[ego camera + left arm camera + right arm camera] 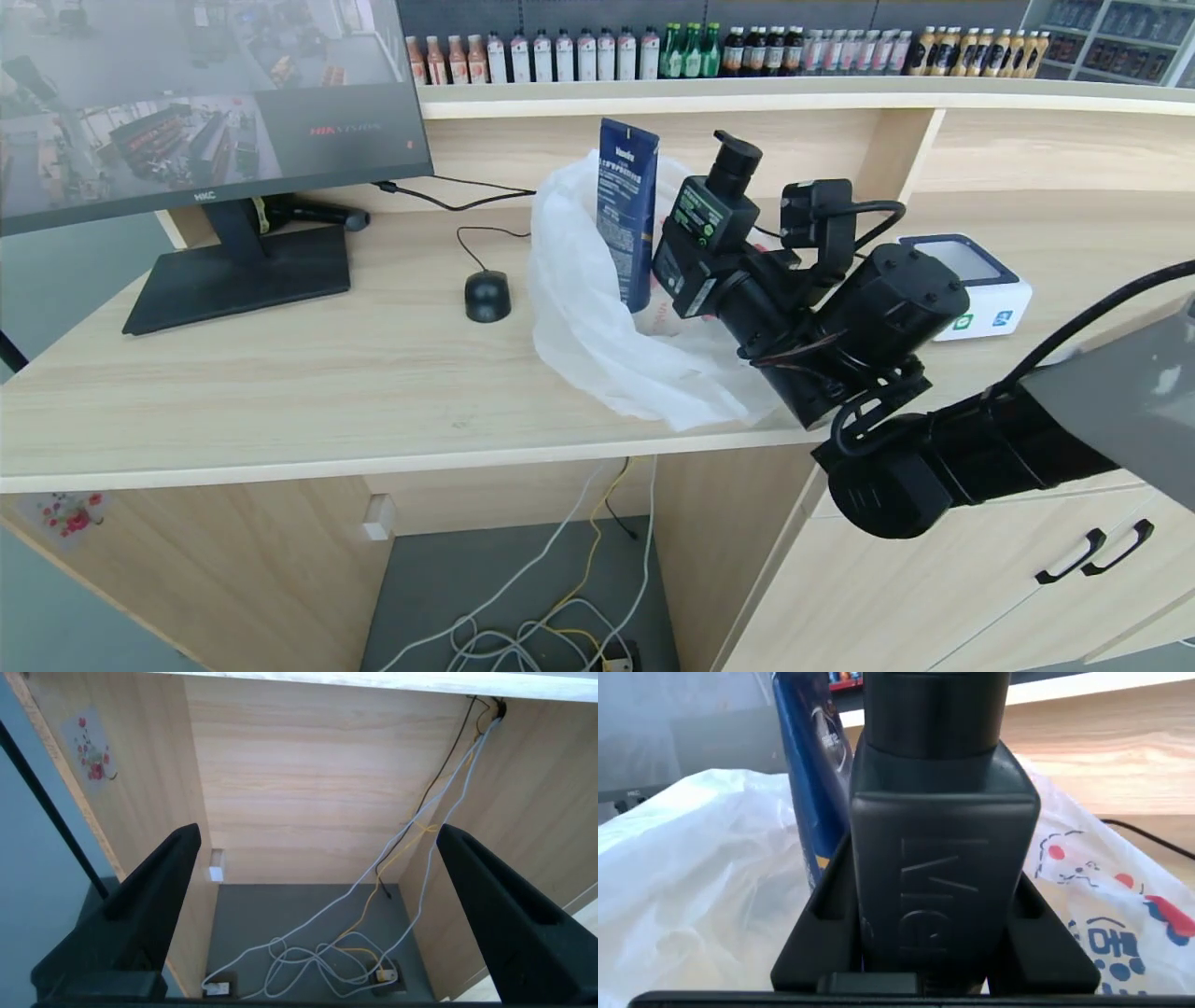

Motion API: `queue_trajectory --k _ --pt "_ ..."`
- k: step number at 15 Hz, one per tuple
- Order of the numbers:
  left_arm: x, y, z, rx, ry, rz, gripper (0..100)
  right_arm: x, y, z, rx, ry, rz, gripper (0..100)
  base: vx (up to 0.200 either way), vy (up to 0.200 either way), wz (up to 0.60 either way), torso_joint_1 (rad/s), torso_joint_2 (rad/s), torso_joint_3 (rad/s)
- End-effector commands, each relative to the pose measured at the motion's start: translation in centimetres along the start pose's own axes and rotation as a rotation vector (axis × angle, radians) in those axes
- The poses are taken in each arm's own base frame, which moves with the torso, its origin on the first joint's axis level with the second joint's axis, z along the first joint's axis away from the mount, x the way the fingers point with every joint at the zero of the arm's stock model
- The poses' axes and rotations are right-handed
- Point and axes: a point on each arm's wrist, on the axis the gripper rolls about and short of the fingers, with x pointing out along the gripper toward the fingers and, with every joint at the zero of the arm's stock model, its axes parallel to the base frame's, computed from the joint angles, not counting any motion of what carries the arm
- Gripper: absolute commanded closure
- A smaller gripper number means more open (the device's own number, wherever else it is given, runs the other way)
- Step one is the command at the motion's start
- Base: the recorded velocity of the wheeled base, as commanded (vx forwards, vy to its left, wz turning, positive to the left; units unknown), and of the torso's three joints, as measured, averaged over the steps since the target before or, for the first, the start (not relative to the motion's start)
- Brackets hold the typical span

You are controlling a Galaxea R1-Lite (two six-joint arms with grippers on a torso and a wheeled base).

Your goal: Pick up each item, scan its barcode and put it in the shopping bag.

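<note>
My right gripper (747, 285) is shut on a dark bottle (702, 233) with a green label and a black cap, held tilted just above the open mouth of the white shopping bag (597, 327). In the right wrist view the bottle (943, 849) stands between the gripper's (938, 910) two black fingers (827, 919), with the bag (701, 887) below. A tall blue pouch (626, 210) stands upright inside the bag, just left of the bottle. My left gripper (318, 891) is open and holds nothing, down below the desk top facing the cables (355, 943).
A white scanner box (976, 285) with a blue rim sits on the desk (280, 392) right of the bag. A black mouse (487, 297) and a monitor (196, 103) on its stand are to the left. Bottles line the back shelf (728, 51).
</note>
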Motion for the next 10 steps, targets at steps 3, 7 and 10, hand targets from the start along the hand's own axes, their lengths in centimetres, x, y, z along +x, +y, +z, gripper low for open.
queue_trajectory --k 3,7,10 --pt "0.0 0.0 0.0 0.002 0.000 0.000 0 -0.3 -0.1 -1.7 -0.009 0.040 -0.003 100 0.000 0.000 0.00 0.000 0.00 0.000" --pt "0.0 0.0 0.0 0.002 0.000 0.000 0 -2.6 -0.7 -2.4 -0.047 0.104 -0.008 100 0.000 0.000 0.00 0.000 0.00 0.000" --pt "0.0 0.0 0.0 0.002 0.000 -0.001 0 -3.1 -1.5 -2.1 -0.057 0.113 -0.025 100 0.000 0.000 0.00 0.000 0.00 0.000"
